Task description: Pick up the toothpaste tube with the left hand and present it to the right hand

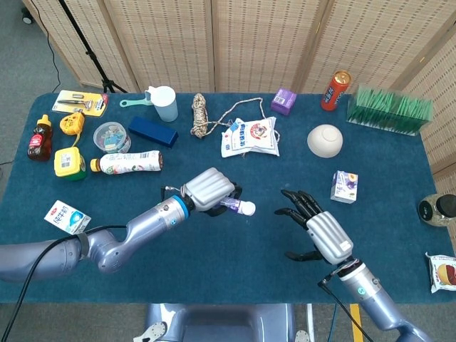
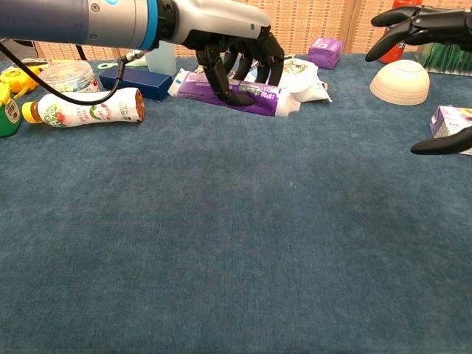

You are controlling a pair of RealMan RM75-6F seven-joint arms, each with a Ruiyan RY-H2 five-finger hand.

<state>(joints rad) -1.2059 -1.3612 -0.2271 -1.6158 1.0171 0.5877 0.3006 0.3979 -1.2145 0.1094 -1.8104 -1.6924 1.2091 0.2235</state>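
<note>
From the head view, we are gripping the toothpaste tube (image 1: 235, 206) in our left hand (image 1: 210, 191), fingers wrapped around its purple body, the white cap poking out toward our right side. The tube is riding above the blue bench (image 1: 235, 271) near its middle, so we judge the pick-up done. Our right hand (image 1: 317, 231) is moving in toward the cap, fingers spread and thumb apart, holding nothing. A small gap is separating cap and fingertips, so the presenting looks well under way but not finished.

From the chest view, we are seeing the left hand (image 2: 240, 51) from the side, dark fingers curling around the toothpaste tube (image 2: 236, 94), which is hanging roughly level in front of the white snack bag (image 2: 299, 77). The right hand (image 2: 428, 29) is showing at the far right edge, only its dark fingers and thumb in frame, spread wide and empty. What we judge is left: closing the last gap so the tube reaches the right hand.
</note>
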